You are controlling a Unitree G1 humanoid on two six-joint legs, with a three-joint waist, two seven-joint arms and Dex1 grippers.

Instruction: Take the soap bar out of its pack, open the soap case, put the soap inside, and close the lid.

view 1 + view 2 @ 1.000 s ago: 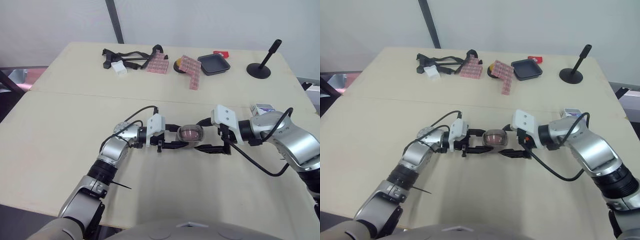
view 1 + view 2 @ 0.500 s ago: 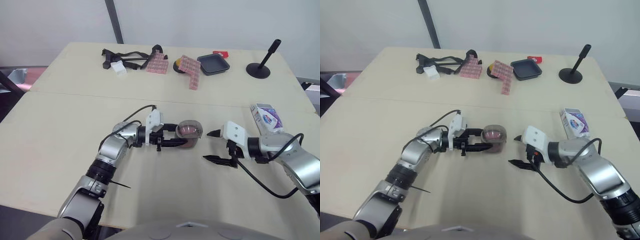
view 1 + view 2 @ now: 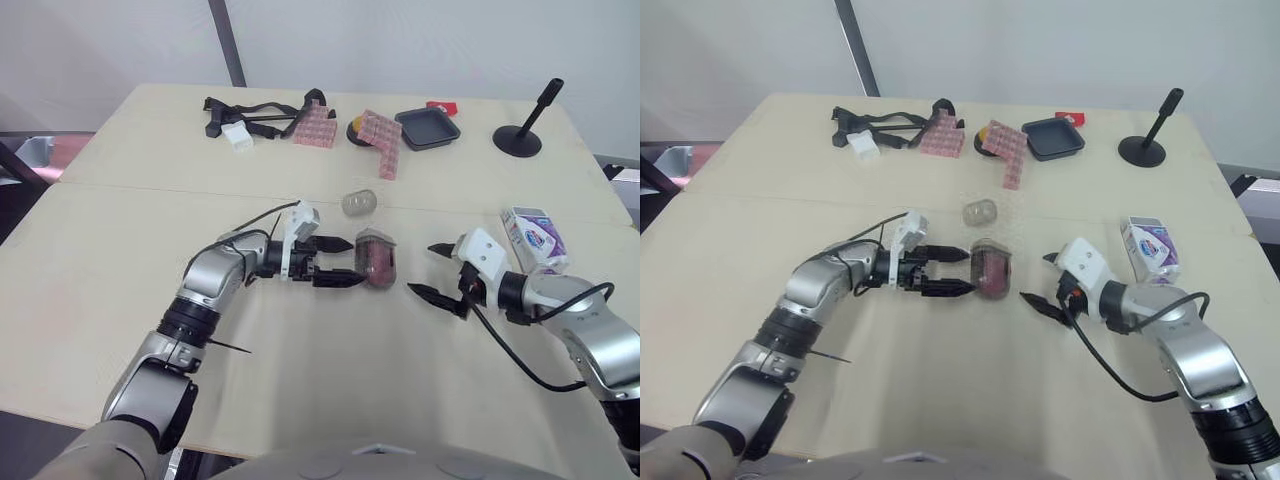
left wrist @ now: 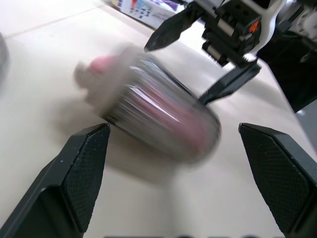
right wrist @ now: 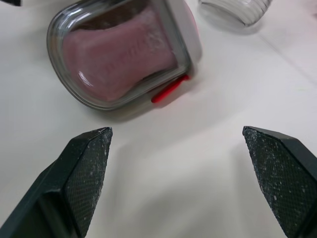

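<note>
Clock frame: head view, 12 o'clock pointing away from the robot.
Change, grasp: 0.5 s ago the left gripper [image 3: 350, 264] was clamping the soap case [image 3: 377, 260]. It is now released, its fingers spread wide, and the case is lying free on the table [image 3: 120, 300] just past the fingertips.
Change, axis: the case's long axis was running 3–9 o'clock. It is now running 12–6.
Change, new item: a clear ribbed piece [image 3: 360, 203] is now lying near the case at its 11 o'clock, apart from it. That spot was bare before.
Right gripper [image 3: 430, 270]: is staying unclenched and holding nothing. It is sitting at 3 o'clock of the case, tips pointing to 9, apart from the case.
Case location: mid-table, between the two grippers.
Case facing: the red latch [image 5: 170, 89] is facing 3 o'clock, toward the right gripper.
Soap [image 5: 119, 49]: pink, showing through the case's clear shell.
Case motion: smeared in the left wrist view, so whether it is at rest cannot be told.
Soap pack [image 3: 533, 233]: is lying at 3 o'clock beyond the right gripper, well apart from the case.
</note>
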